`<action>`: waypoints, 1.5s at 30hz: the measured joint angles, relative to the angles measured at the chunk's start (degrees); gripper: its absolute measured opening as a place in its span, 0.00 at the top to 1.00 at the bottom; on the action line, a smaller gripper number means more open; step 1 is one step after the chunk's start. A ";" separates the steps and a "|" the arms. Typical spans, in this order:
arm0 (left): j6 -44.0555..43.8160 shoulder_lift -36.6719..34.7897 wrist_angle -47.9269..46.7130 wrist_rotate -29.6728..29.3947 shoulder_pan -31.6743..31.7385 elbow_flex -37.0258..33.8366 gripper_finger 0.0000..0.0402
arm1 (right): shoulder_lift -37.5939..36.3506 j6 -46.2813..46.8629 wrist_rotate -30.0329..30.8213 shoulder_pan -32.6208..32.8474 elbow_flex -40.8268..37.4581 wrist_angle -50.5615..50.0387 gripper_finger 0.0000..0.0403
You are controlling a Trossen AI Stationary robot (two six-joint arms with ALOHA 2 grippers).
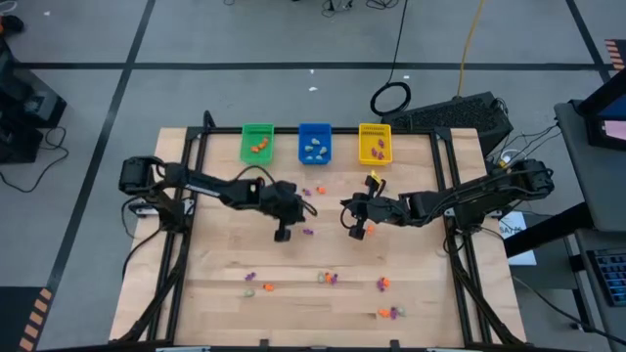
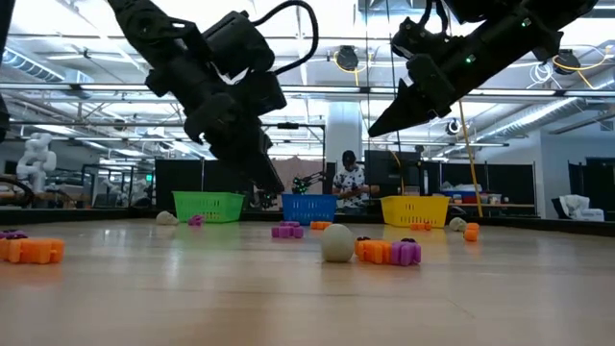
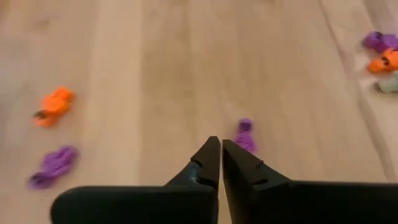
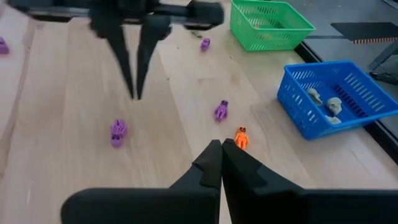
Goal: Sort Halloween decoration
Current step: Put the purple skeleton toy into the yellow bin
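Treat the current step as a pick of the small purple plastic trinket (image 3: 245, 134) for the Halloween decoration sort. Note the left hand (image 3: 221, 144) hanging above the middle of the pale wooden counter (image 1: 215, 254), fingers pressed together with nothing visible between them, and the purple trinket lying on the wood just past the tips, so judge this closure empty. Spread the fingers before descending. Centre the gap over the trinket, lower until the tips almost touch the wood, then close slowly, since so small a piece will probably skid away from a glancing finger. Confirm in the left wrist view that the trinket sits between the tips before lifting. Keep clear of the right hand (image 4: 221, 146), also pressed shut and empty, raised near the counter's middle just beside a small orange plastic figure (image 4: 241, 137) that lies on the wood. Carry the piece to the far edge, where the green plastic mesh bin (image 1: 245, 142), blue plastic mesh bin (image 1: 302, 145) and yellow plastic mesh bin (image 1: 362, 145) stand in a row. Expect orange in green and pale pieces in blue, as already loaded, leaving yellow as the likely purple bin. Leave the further trinkets (image 1: 328, 279) scattered toward the near edge for later passes.
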 joint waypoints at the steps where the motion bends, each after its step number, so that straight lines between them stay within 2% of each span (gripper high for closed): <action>1: -0.30 0.66 0.48 -0.02 -0.59 0.02 0.93 | 0.00 0.00 -0.02 0.00 0.00 -0.03 1.00; 9: -0.30 7.55 4.03 -0.22 -2.65 0.00 0.69 | 0.00 -0.11 0.00 0.00 0.00 0.15 1.00; 13: -0.17 10.11 6.71 0.45 -2.67 0.06 0.63 | 0.00 -0.21 0.00 0.00 0.00 0.15 1.00; 17: -0.20 12.05 8.26 0.52 -2.66 0.17 0.70 | 0.00 -1.03 0.01 0.22 0.00 0.15 1.00; 23: -0.53 12.47 13.25 0.61 -2.67 0.07 0.96 | -1.21 -2.45 0.02 2.13 -0.02 0.04 1.00; 25: -2.57 12.94 16.79 1.08 -2.58 0.13 0.96 | -2.36 -2.56 0.10 2.92 -0.02 -0.08 1.00; 28: -5.38 12.97 20.70 0.60 -2.33 1.91 0.97 | -4.59 -2.60 3.53 4.50 -0.02 -0.68 1.00; 32: -10.57 14.37 27.27 -3.60 -0.92 4.67 0.98 | -7.25 -1.94 8.23 6.50 -0.02 -2.77 1.00; 37: -13.38 18.68 34.69 -8.74 1.64 11.83 0.99 | -9.07 -1.63 11.53 8.53 -0.03 -3.19 1.00; 41: -13.74 22.72 34.68 -11.18 4.12 19.54 0.99 | -9.64 -1.50 13.94 10.01 -0.09 -3.65 1.00; 45: -13.76 24.88 29.79 -11.10 7.36 27.78 0.99 | -10.59 -1.29 15.19 11.29 -0.07 -3.59 1.00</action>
